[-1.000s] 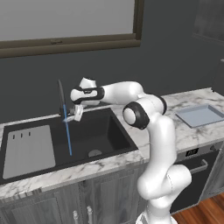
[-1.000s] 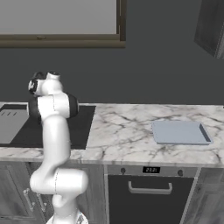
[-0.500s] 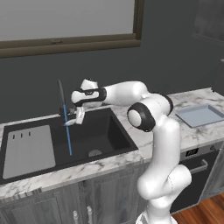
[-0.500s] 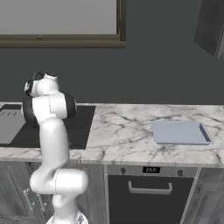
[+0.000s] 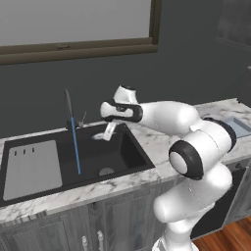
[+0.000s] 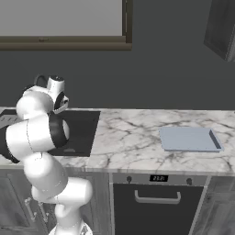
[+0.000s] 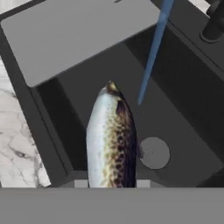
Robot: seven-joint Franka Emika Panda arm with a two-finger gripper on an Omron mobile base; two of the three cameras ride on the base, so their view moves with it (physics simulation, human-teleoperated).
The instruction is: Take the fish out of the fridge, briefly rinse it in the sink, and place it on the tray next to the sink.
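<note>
My gripper [image 5: 107, 131] hangs over the back of the black sink [image 5: 122, 159], shut on the fish [image 5: 100, 136]. In the hand view the fish [image 7: 111, 140] is silvery with brown speckles and points away from the gripper [image 7: 112, 183], above the basin and left of the round drain [image 7: 154, 153]. A thin blue water stream [image 5: 76, 147] falls from the dark faucet [image 5: 68, 105], left of the fish and apart from it. The pale grey-blue tray [image 6: 190, 138] lies on the marble counter right of the sink [image 6: 82, 131]. The fridge is out of view.
A flat grey panel with three short slots [image 5: 32, 169] sits left of the basin, also seen as the grey panel [image 7: 78, 35] in the hand view. My white arm reaches across the counter [image 5: 162, 142] between sink and tray [image 5: 240, 125]. A dark wall and window frame stand behind.
The gripper has carried the fish to the right, away from the water stream, and the arm's elbow has swung right with it. The grip stays shut.
</note>
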